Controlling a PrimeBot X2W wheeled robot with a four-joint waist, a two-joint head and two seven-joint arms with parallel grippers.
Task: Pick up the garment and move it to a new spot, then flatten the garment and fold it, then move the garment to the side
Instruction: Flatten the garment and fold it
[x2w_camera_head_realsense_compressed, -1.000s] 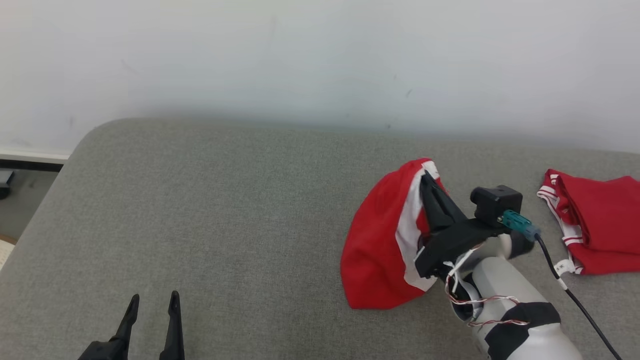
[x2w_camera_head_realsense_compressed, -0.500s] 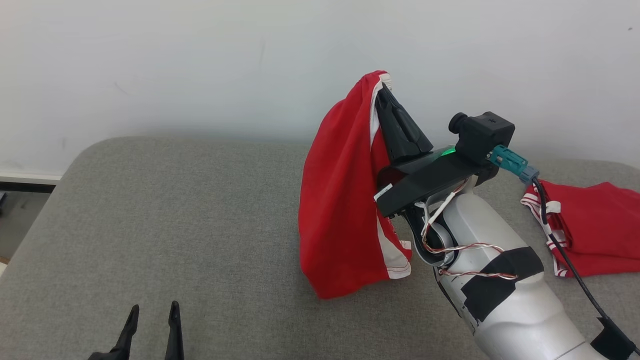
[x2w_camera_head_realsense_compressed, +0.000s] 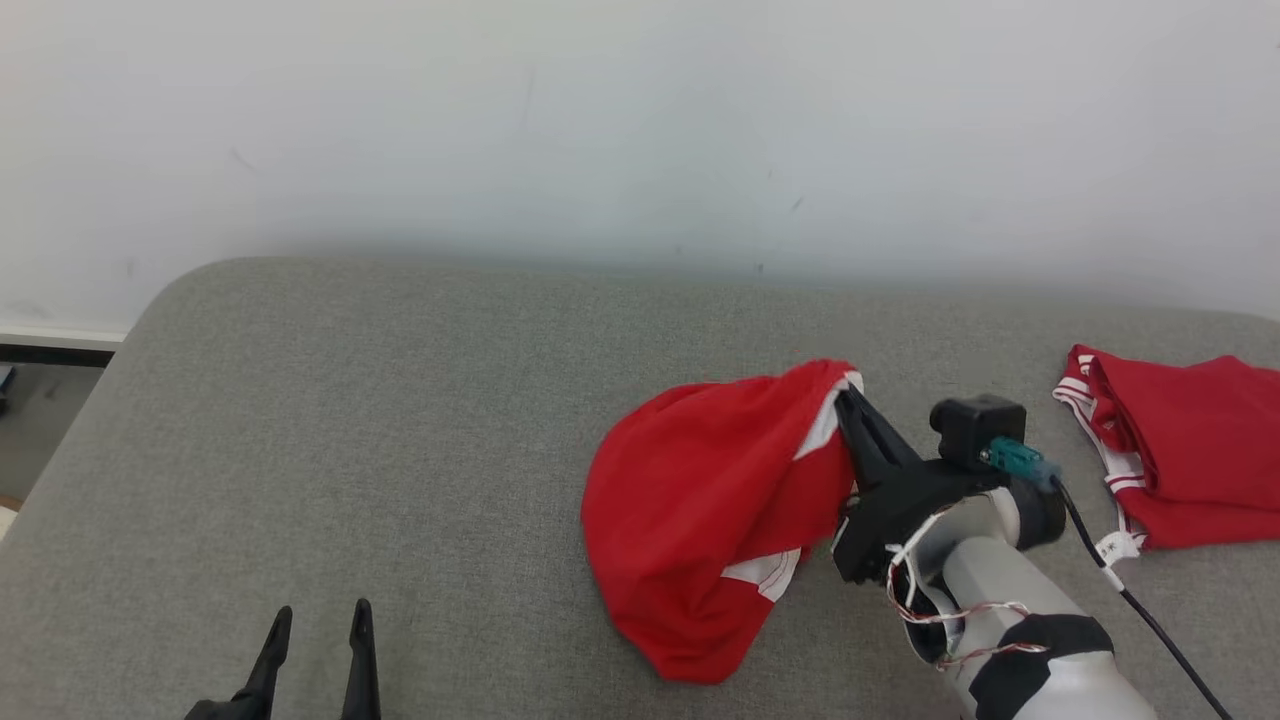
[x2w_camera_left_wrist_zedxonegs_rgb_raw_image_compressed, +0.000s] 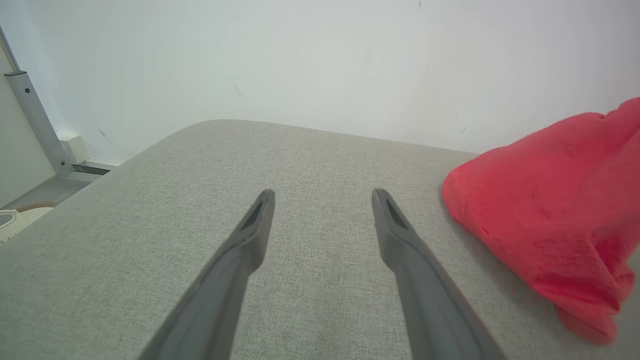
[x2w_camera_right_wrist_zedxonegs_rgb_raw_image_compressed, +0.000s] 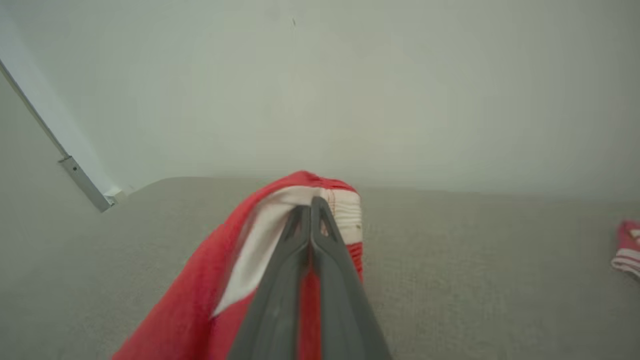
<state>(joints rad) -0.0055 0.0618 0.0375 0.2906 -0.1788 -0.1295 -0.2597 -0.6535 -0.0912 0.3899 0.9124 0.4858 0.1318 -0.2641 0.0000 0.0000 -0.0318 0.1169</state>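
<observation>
The garment is red with white trim and sags in a bunched heap onto the grey cushion. My right gripper is shut on its white-edged top corner, holding that corner well above the cushion. The right wrist view has the two fingers pressed together at the white hem of the garment. My left gripper stands open at the lower left, well clear of the cloth. In the left wrist view the left gripper hovers over bare cushion, with the garment off to its right.
A second red garment with white stripes lies at the cushion's right edge. A black cable trails from my right wrist camera. A white wall rises behind the cushion, whose rounded left end drops to the floor.
My right gripper lifted the garment high, then came back down and rightward; the cloth now lies bunched farther left on the cushion. The head camera shifted. The left gripper stayed open.
</observation>
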